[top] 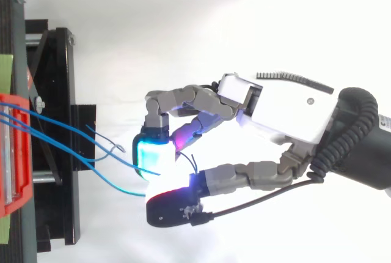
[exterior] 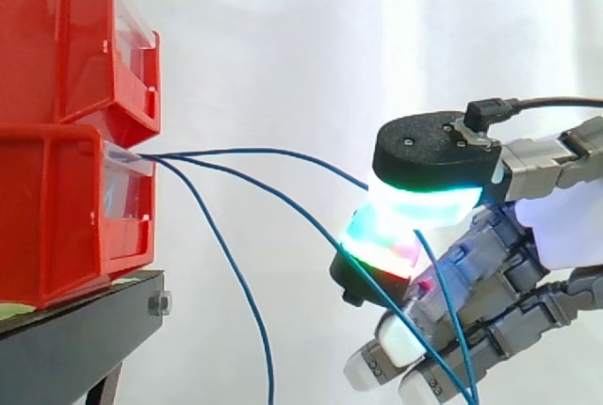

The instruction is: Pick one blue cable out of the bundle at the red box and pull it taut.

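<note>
Three blue cables leave the front of the lower red box. The top blue cable arcs right into the pinch of my hand. A second blue cable passes in front of the lower fingertip and trails down past the lower fingers. The third cable hangs free, downward. Two glowing fingertips are pressed together on the cable, one cyan-green, the other red-green. From above, the hand sits right of the red box, and the cables span the gap with a slight sag.
A second red bin is stacked on the lower one. Both rest on the black stand at the left. Loose cable ends curl between the stand and the hand. A white curtain lies behind.
</note>
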### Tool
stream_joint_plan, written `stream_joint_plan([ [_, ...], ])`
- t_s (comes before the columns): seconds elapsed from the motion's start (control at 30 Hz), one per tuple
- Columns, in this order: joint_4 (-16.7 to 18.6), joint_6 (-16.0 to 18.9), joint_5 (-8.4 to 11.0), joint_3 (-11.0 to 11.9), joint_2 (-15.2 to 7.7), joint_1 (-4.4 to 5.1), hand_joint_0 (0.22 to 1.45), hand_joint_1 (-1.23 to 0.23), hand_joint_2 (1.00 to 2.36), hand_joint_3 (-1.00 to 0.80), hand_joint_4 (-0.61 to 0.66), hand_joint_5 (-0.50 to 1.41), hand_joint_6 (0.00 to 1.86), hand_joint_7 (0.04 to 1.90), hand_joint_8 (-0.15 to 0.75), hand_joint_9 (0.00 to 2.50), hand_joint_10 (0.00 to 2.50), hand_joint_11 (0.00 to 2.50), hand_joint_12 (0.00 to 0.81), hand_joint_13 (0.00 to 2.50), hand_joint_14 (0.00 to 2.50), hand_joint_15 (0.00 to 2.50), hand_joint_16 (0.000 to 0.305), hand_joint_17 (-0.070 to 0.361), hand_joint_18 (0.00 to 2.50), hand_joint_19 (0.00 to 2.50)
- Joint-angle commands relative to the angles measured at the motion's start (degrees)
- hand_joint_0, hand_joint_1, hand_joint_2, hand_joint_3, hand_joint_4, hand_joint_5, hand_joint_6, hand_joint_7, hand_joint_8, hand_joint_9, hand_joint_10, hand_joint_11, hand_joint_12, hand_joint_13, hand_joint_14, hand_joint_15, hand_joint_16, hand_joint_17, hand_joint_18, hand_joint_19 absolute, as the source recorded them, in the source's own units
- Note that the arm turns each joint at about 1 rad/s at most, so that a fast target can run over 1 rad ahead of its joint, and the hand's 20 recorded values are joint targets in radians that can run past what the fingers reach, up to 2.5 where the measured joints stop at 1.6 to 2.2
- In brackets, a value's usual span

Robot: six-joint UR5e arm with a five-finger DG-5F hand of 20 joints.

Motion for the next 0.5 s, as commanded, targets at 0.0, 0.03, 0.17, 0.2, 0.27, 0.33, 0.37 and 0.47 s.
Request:
stream_joint_plan([
  [0.0, -1.0, 1.7, -0.08, 0.0, 0.0, -0.02, 0.58, -0.79, 1.02, -0.15, 0.05, -0.11, 0.80, 1.34, 0.349, 1.06, 0.01, 0.49, 0.427, 0.37, 0.00, 0.00, 0.067, 0.150, 0.41, 0.09],
  [0.03, -2.3, 2.9, -0.08, 0.0, 0.0, -0.11, 0.58, -0.79, 1.02, -0.15, 0.05, -0.11, 0.80, 1.34, 0.351, 1.07, 0.01, 0.52, 0.430, 0.38, 0.00, 0.00, 0.067, 0.150, 0.41, 0.09],
  [0.17, -4.8, 3.6, -0.35, 0.0, 0.0, -0.20, 0.58, -0.79, 1.02, -0.16, 0.05, -0.11, 0.80, 1.33, 0.345, 1.05, 0.02, 0.55, 0.432, 0.38, 0.00, 0.00, 0.067, 0.150, 0.42, 0.11],
  [0.2, -6.5, 4.2, -0.52, 0.0, 0.0, -0.28, 0.58, -0.79, 1.02, -0.15, 0.05, -0.11, 0.80, 1.33, 0.338, 1.02, 0.02, 0.57, 0.432, 0.38, 0.00, 0.00, 0.067, 0.150, 0.42, 0.11],
  [0.27, -7.4, 4.6, -0.88, 0.0, 0.0, -0.37, 0.58, -0.79, 1.02, -0.15, 0.05, -0.11, 0.80, 1.33, 0.335, 0.97, 0.02, 0.57, 0.433, 0.38, 0.00, 0.00, 0.067, 0.150, 0.43, 0.11],
  [0.33, -8.4, 5.5, -3.69, -1.1, 1.0, -0.64, 0.58, -0.79, 1.02, -0.15, 0.06, -0.11, 0.80, 1.33, 0.318, 0.90, 0.01, 0.55, 0.433, 0.38, 0.00, 0.00, 0.067, 0.150, 0.43, 0.11],
  [0.37, -8.2, 5.5, -4.30, -1.6, 1.4, -0.64, 0.58, -0.79, 1.02, -0.15, 0.06, -0.11, 0.80, 1.33, 0.317, 0.89, 0.01, 0.54, 0.433, 0.38, 0.00, 0.00, 0.067, 0.150, 0.43, 0.11],
  [0.47, -4.5, 5.3, -4.66, -6.0, 4.3, -0.64, 0.58, -0.79, 1.02, -0.15, 0.06, -0.11, 0.80, 1.32, 0.314, 0.85, 0.01, 0.53, 0.433, 0.38, 0.00, 0.00, 0.067, 0.150, 0.43, 0.11],
])
